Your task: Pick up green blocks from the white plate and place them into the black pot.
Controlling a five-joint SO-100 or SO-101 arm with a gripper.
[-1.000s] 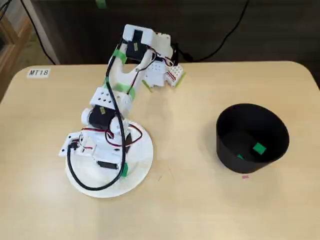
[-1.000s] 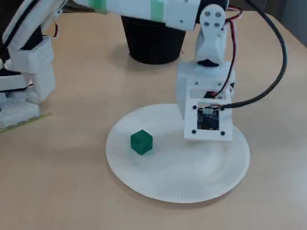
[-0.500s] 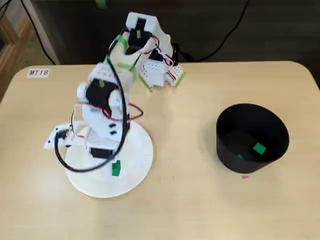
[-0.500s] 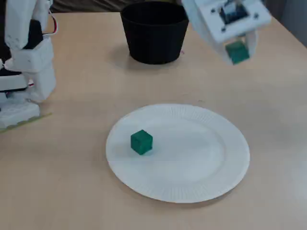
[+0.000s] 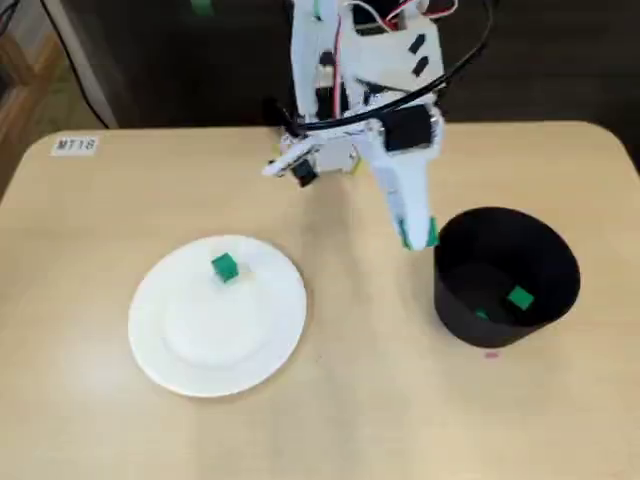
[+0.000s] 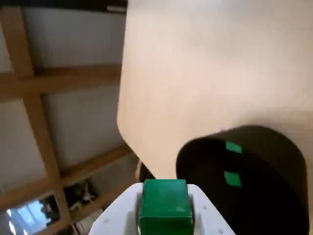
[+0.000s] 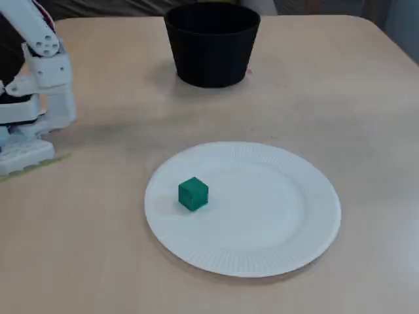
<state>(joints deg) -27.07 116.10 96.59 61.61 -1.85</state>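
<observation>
My gripper [image 5: 418,236] hangs in the air just left of the black pot [image 5: 505,275] in a fixed view, shut on a green block [image 5: 430,232]. The wrist view shows that block [image 6: 165,205] between the white fingers, with the pot [image 6: 244,181] ahead and two green blocks [image 6: 232,179] on its floor. One of them [image 5: 518,297] shows in a fixed view. Another green block [image 5: 224,266] lies on the white plate [image 5: 218,315], near its far rim. In another fixed view this block [image 7: 193,193] sits on the plate's [image 7: 243,208] left half, and the gripper is out of frame.
The arm's white base [image 7: 26,127] stands at the table's left in a fixed view, behind the plate. A small "MT18" label [image 5: 77,145] lies at the far left corner. The table's edges run close around the pot [image 7: 211,42].
The gripper rose from the plate with a green block and swung across to beside the pot. One block stays on the plate.
</observation>
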